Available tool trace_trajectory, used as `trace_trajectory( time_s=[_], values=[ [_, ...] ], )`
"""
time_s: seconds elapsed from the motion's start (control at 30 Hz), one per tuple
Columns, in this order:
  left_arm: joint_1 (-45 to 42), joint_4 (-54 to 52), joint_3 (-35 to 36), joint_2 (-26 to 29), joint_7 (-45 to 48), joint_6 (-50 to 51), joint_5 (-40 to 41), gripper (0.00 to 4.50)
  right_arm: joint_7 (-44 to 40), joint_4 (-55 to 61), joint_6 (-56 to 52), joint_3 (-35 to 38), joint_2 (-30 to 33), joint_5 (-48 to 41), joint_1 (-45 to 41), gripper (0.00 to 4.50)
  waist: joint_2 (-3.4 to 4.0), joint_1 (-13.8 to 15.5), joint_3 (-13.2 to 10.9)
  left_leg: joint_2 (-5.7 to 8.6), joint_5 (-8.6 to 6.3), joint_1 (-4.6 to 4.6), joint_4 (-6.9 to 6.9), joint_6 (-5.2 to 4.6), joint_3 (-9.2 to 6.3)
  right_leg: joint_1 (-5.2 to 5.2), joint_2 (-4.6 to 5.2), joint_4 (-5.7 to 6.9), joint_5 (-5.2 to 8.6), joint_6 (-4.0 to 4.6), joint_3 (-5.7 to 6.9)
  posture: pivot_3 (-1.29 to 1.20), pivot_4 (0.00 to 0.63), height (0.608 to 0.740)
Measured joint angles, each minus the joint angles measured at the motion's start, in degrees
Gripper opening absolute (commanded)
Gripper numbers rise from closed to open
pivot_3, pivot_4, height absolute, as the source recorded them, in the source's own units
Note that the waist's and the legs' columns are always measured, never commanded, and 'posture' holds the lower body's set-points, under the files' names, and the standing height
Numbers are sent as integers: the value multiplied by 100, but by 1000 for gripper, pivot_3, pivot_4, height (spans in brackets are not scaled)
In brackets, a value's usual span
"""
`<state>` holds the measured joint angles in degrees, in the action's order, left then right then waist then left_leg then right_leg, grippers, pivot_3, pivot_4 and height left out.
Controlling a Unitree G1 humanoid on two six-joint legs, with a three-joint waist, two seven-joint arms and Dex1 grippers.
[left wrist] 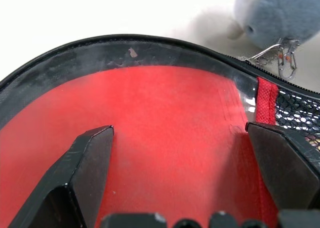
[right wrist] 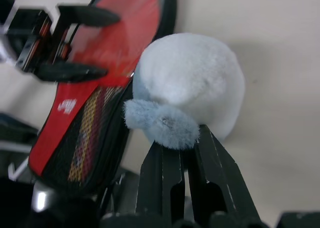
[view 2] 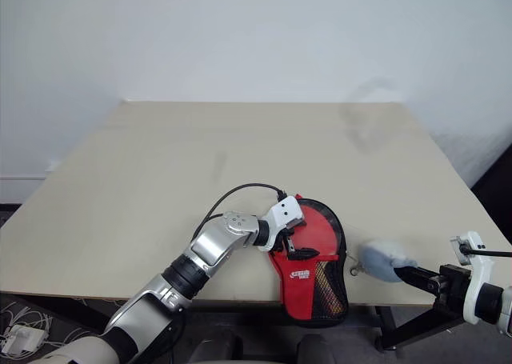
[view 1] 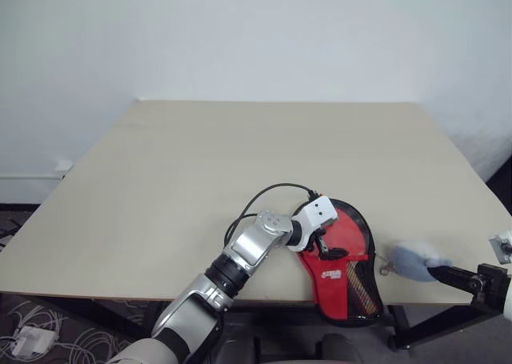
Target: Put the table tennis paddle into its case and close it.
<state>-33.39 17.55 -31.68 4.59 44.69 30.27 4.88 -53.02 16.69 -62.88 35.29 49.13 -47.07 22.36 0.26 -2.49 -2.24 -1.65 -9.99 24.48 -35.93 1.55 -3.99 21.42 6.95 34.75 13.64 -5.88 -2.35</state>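
Straddling the red face of the case [view 1: 342,260], the left gripper [left wrist: 180,175] stood wide, holding nothing. The right gripper [right wrist: 186,153], pinched on a gray plush charm [right wrist: 187,90], sat off the case's right. The case lay lengthwise off the table [view 1: 200,172] edge, paddle apparently inside.

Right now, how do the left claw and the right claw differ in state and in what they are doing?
The left claw is open, its fingers spread over the red face of the case; the right claw is shut on the fluffy grey charm clipped to the zip. The left claw sits over the case on the table; the right claw is over the table's right side. Both have black fingers.
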Motion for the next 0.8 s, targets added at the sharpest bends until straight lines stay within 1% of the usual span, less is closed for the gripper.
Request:
trace_trajectory(
  time_s=[0.2,0.37,0.47,0.63,0.8],
  values=[
    [7,-1,1,-19,6,1,2,4500,-637,126,470,5,371,104,659,20,-3,46,2,6,-8,2,-7,-3,1,-2,7,-2,5,-8,1,0,0,740],
    [33,-12,27,-43,-5,22,2,4500,-1137,657,733,46,650,233,1384,20,-8,115,2,6,-15,1,-11,-1,1,0,8,-4,8,-13,2,0,0,740],
    [52,-13,50,-44,-21,46,2,4500,-1375,901,877,40,724,319,1601,20,-22,112,8,5,-16,1,-17,-1,2,-1,10,-8,8,-13,3,0,0,740],
    [83,-15,65,-75,-63,57,1,4500,-1721,932,1126,61,889,558,1855,20,-36,108,16,4,-20,2,-21,-3,5,-2,13,-19,8,-13,6,0,0,740],
    [114,-38,107,-101,-83,93,2,4500,-2280,942,1577,276,993,899,2378,20,-37,114,17,4,-29,2,-22,-4,6,-3,14,-23,9,-14,7,0,0,740]
  ],
)
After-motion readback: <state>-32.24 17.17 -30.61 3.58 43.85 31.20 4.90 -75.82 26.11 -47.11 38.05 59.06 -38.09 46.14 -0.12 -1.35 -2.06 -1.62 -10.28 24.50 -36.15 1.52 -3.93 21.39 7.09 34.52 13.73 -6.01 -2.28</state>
